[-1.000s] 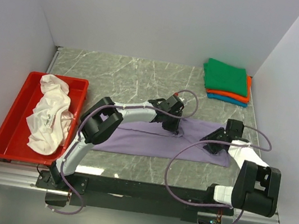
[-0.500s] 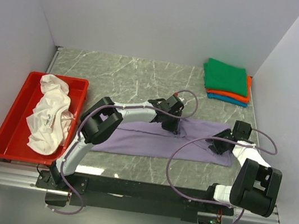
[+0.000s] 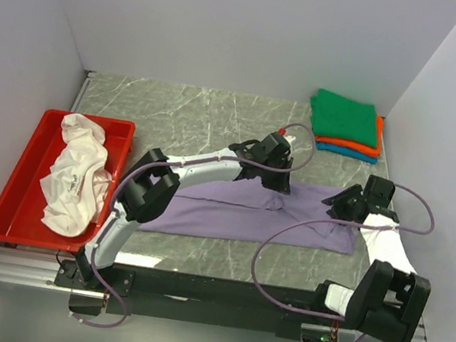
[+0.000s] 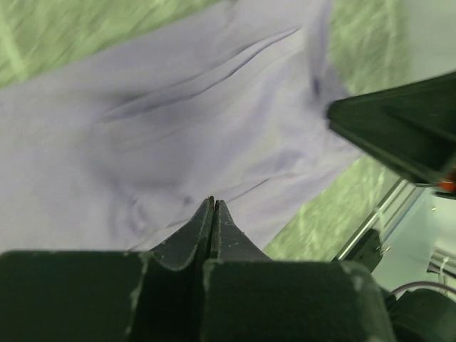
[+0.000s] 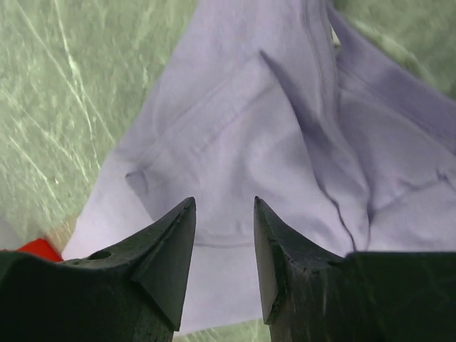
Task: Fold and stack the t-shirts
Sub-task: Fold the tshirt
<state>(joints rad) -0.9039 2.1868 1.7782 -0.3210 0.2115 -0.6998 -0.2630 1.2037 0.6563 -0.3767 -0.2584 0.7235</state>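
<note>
Purple shirt (image 3: 230,215) laid out as a long band across the near half of the marble table (image 3: 177,111), wrinkled along its length. Left gripper (image 3: 275,185) raised above the band's far edge, right of its middle, jaws pressed tight together. Tips well above the cloth, creases running toward them in the left wrist view, yet impossible to tell whether any fold is caught between. Right gripper (image 3: 337,207) low over the band's right end, jaws apart, nothing between them, cloth and a seam showing through the gap in the right wrist view. Green shirt (image 3: 345,116) folded on top of the orange shirt (image 3: 349,145) and the teal shirt (image 3: 352,153), stacked in the far right corner, well apart from the band. White shirt (image 3: 78,178) crumpled in the red tray (image 3: 17,190) at the left edge
</note>
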